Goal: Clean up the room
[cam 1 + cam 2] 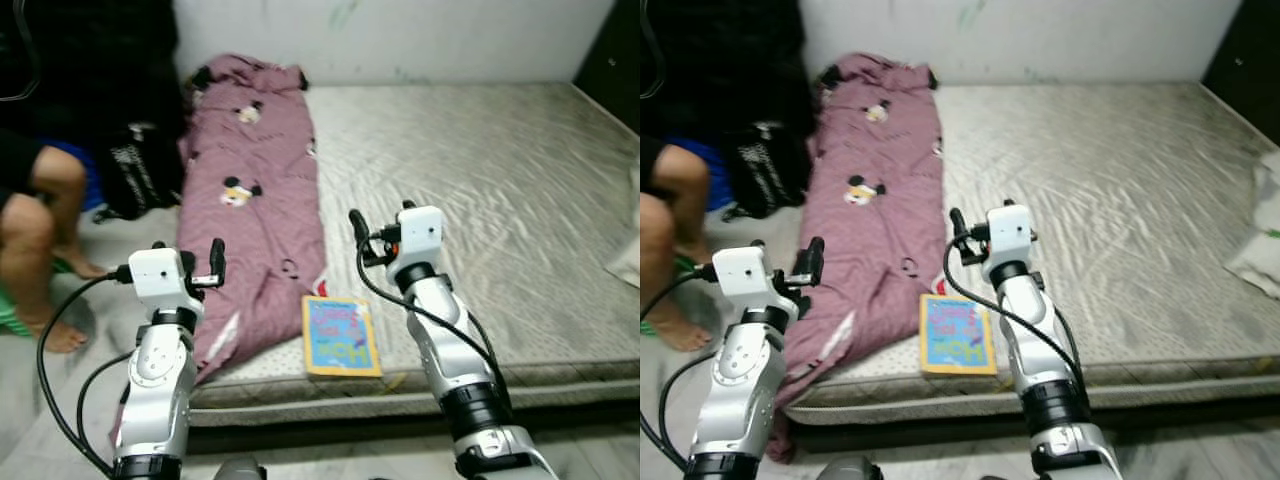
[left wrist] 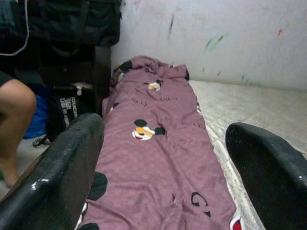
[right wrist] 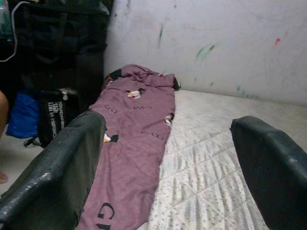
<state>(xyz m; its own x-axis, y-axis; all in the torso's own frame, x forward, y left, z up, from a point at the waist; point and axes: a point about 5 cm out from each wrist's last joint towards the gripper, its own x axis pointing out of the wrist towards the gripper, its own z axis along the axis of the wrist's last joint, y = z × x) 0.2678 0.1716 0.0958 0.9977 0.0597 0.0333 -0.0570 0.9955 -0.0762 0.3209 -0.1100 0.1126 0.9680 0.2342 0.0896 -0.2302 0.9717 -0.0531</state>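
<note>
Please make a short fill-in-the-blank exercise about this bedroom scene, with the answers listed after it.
1. The purple blanket lies along the robot's ______ side of the mattress.
2. The colourful book lies on the mattress between the blanket and the ______ hand.
3. The fingers of the left hand are ______, holding nothing.
4. A seated person's bare leg is beside a ______ bag.

Missing words: left; right; open; black

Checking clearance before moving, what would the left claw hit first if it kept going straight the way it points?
Most likely the wall behind the mattress: the open left claw points over the purple blanket toward it, though depth is unclear.
</note>
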